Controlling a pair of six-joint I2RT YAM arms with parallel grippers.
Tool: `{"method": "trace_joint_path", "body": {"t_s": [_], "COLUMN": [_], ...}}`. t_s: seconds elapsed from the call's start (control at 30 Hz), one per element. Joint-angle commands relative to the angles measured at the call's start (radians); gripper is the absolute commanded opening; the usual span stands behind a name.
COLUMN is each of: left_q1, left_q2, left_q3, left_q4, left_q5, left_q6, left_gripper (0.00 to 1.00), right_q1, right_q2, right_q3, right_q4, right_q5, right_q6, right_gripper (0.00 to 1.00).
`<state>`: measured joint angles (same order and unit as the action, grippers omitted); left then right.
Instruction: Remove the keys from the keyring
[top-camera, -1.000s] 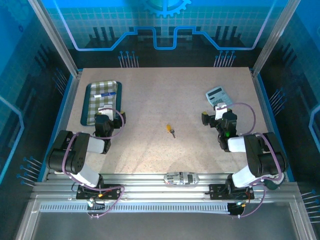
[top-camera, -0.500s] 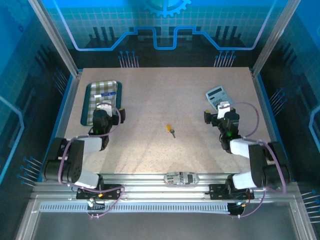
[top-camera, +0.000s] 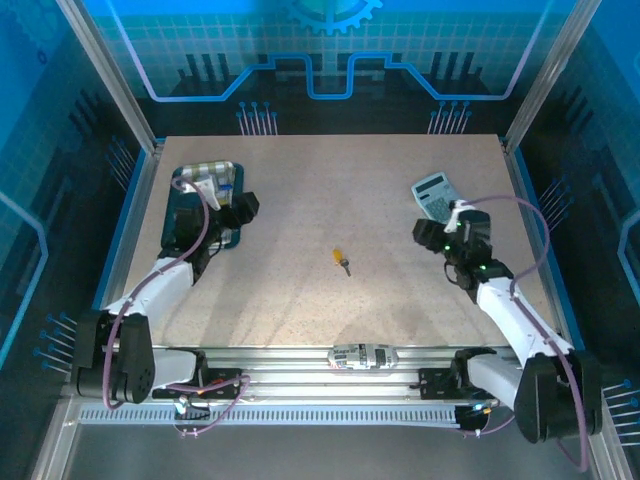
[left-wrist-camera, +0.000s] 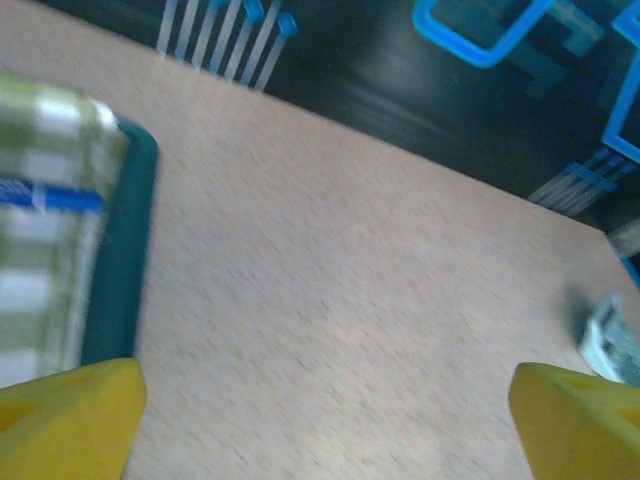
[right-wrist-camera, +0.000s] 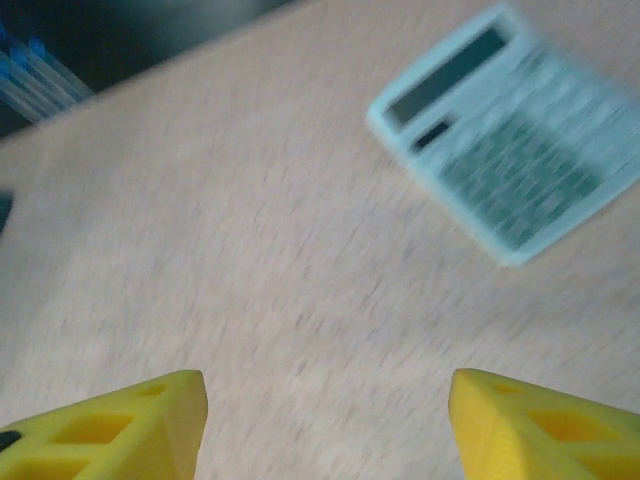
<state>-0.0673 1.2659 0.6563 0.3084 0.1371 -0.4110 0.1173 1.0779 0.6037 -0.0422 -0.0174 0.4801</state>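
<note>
The tiny yellow-orange keyring (top-camera: 338, 255) lies at the middle of the table with the small dark grey key (top-camera: 346, 267) joined at its near-right end. My left gripper (top-camera: 245, 207) hovers beside the tray, well left of them, open with its yellow fingers (left-wrist-camera: 65, 420) far apart over bare tabletop. My right gripper (top-camera: 425, 235) hangs near the calculator, well right of the key, also open; its fingers (right-wrist-camera: 545, 430) have nothing between them. Both wrist views are motion-blurred, and their open gaps (left-wrist-camera: 325, 400) (right-wrist-camera: 328, 400) frame bare table.
A dark green tray (top-camera: 178, 215) (left-wrist-camera: 118, 260) with a green checked cloth sits at the back left. A pale calculator (top-camera: 432, 190) (right-wrist-camera: 510, 130) lies at the back right. A small silver object (top-camera: 362, 355) rests on the front rail.
Both arms have unfolded and stretched out. The left gripper rose toward the tray's right edge; the right gripper rose beside the calculator. Key and keyring have not moved.
</note>
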Motion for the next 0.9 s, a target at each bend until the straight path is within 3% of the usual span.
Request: {"method": "trace_joint_path", "body": {"t_s": [0.0, 0.23, 0.43, 0.57, 0.73, 0.87], "left_q1": [-0.083, -0.280, -0.452, -0.474, -0.488, -0.496], "left_q2": [-0.033, 0.036, 0.219, 0.341, 0.415, 0.486], "left_q3": [-0.035, -0.021, 0.073, 0.129, 0.192, 0.252], "left_q4": [-0.106, -0.148, -0.140, -0.085, -0.122, -0.189], "left_q5": [0.132, 0.226, 0.186, 0.275, 0.276, 0.298], "left_q6": [-0.086, 0.002, 0.135, 0.208, 0.307, 0.353], "left_gripper": [0.86, 0.58, 0.57, 0.61, 0.62, 0.56], "right_q1": [0.089, 0.107, 0.109, 0.114, 0.116, 0.116], "right_q2": [0.036, 0.095, 0.102, 0.087, 0.058, 0.048], "right_q3": [0.075, 0.059, 0.020, -0.013, -0.041, -0.053], "right_q4": [-0.242, -0.203, -0.170, -0.151, -0.143, -0.137], "right_q5": [-0.009, -0.061, -0.078, -0.075, -0.065, -0.048], "right_q6": [0.029, 0.035, 0.063, 0.086, 0.097, 0.092], "right_gripper": [0.65, 0.65, 0.65, 0.65, 0.66, 0.66]}}
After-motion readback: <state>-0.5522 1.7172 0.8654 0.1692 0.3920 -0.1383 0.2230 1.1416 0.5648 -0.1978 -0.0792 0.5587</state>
